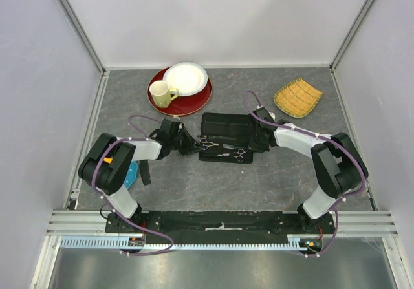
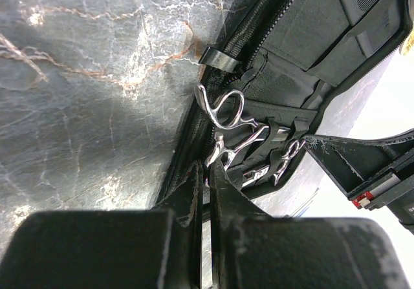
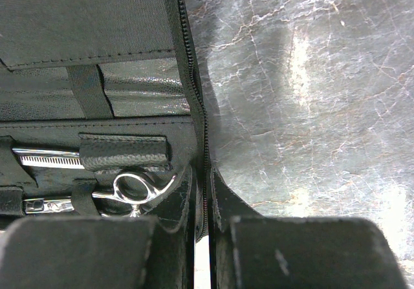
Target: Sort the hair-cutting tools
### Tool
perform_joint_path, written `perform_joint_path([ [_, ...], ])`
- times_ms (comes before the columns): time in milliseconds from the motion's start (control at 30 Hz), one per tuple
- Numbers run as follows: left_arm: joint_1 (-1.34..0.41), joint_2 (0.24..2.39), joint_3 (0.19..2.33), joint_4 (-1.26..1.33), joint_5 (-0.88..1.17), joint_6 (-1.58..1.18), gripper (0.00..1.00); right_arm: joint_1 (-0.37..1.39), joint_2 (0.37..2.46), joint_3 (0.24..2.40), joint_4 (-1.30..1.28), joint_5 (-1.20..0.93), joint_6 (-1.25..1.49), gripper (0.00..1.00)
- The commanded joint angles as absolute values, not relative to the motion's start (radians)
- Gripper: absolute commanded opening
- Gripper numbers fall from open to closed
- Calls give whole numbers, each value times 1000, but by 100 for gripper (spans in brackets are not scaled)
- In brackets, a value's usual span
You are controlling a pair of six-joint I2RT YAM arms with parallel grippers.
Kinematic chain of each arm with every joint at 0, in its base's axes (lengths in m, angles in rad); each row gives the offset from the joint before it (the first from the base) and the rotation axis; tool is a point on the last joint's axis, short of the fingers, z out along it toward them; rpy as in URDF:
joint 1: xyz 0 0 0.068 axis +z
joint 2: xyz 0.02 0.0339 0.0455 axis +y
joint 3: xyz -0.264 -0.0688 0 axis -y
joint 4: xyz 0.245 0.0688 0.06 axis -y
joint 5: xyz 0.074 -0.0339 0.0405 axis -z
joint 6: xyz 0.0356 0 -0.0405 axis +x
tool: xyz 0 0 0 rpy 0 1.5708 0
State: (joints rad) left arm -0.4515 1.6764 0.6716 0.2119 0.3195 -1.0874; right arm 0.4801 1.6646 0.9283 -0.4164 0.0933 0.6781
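1. Found black case (image 1: 226, 126) lying open at the middle of the bench (image 1: 259, 185), between the two arms.
2. Noted one pair of silver scissors (image 2: 226, 111) in the near half of the case at its left edge, ring handles by the zip, blades tucked towards the elastic straps.
3. Noted second pair of scissors (image 1: 238, 153) in the same half, further right.
4. Found left gripper (image 2: 208, 167) with jaws together, tips at the ring-handle end of the first pair; could not tell whether clamped on it.
5. Found right gripper (image 3: 206, 176) clamped on the zip edge at the case's right side.
6. Listed beyond the case: red plate (image 1: 187, 106) carrying white plate (image 1: 186, 77) and cream mug (image 1: 160, 94); yellow woven tray (image 1: 297, 97) at far right.
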Motion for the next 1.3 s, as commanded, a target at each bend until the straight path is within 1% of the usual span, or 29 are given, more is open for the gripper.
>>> perform_joint_path([
  [0, -480, 1726, 707, 287, 399, -1109, 2, 489, 1764, 897, -313, 71, 689, 0],
  [200, -511, 1767, 755, 322, 462, -1078, 2, 488, 1763, 897, -298, 48, 681, 0],
  [633, -552, 1770, 816, 245, 462, -993, 3, 489, 1718, 864, -252, 28, 686, 0],
  [733, -555, 1753, 824, 203, 453, -948, 15, 489, 1715, 864, -252, 32, 686, 0],
  [767, -558, 1744, 836, 172, 424, -931, 28, 489, 1717, 862, -252, 35, 689, 0],
  [833, -561, 1715, 848, 79, 382, -875, 41, 489, 1713, 859, -249, 40, 692, 0],
  [867, -566, 1704, 850, 62, 353, -859, 50, 489, 1713, 856, -247, 40, 692, 0],
  [967, -569, 1661, 844, 9, 302, -810, 58, 491, 1715, 854, -247, 48, 693, 0],
  [1133, -569, 1602, 867, -90, 218, -752, 63, 489, 1709, 856, -247, 60, 696, 0],
  [1267, -569, 1551, 873, -140, 105, -724, 68, 489, 1715, 857, -249, 61, 696, 0],
])
